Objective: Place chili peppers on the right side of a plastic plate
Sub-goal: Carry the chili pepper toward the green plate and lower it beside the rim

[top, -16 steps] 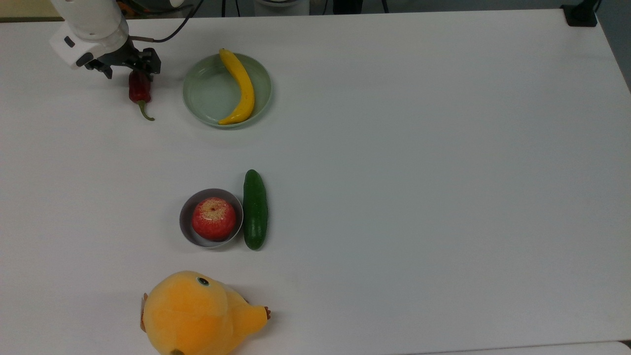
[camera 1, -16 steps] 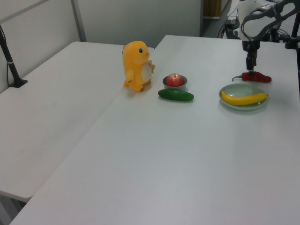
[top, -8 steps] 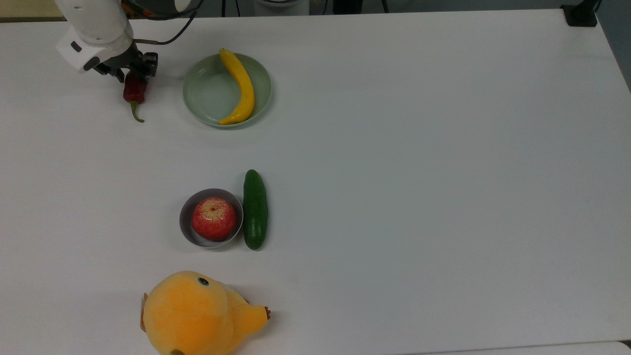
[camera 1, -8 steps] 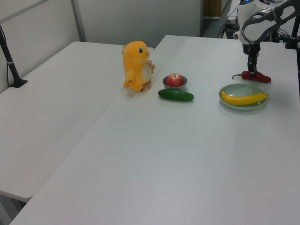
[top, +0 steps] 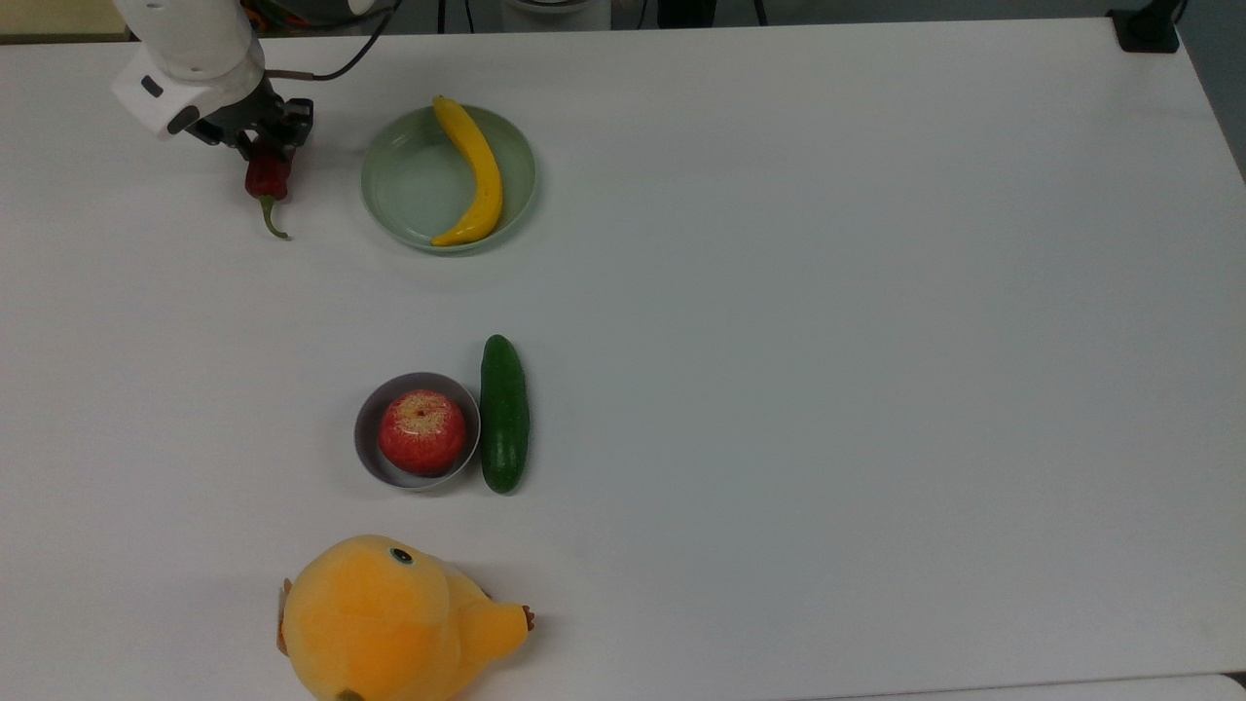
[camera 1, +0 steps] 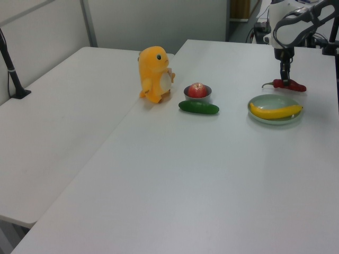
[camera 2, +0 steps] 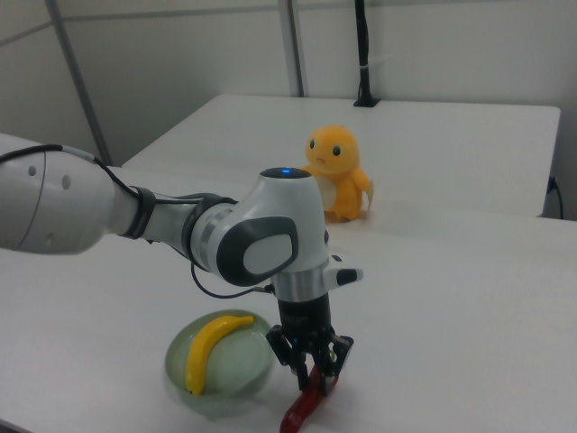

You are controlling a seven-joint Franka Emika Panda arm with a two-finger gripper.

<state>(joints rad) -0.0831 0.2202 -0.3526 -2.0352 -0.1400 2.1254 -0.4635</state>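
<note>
While my jaws [top: 265,144] sit closed on the thick end of the chili pepper [top: 268,182], the pepper's stem end points toward the top view's bottom edge. Pepper lies at the top view's left of the plastic plate [top: 409,190], near it but apart, not touching the rim. In the left view the pepper [camera 1: 290,85] is low, at or just over the tabletop [camera 1: 212,169], just behind the plate [camera 1: 265,117], jaws [camera 1: 286,81] coming straight down onto it. I cannot tell whether it touches the surface. In the right view the pepper [camera 2: 305,406] is tilted below my jaws [camera 2: 315,372], at the right view's right of the plate [camera 2: 180,374].

Plate contents: one yellow banana [top: 474,175], curved, lying along the plate's half nearer the top view's right.

Elsewhere on the tabletop: grey bowl [top: 372,453] holding a red apple [top: 421,432]; dark green cucumber [top: 504,414] just beside the bowl on the top view's right, touching or nearly so. Orange plush toy [top: 389,620] near the top view's bottom edge, well apart from the plate.
</note>
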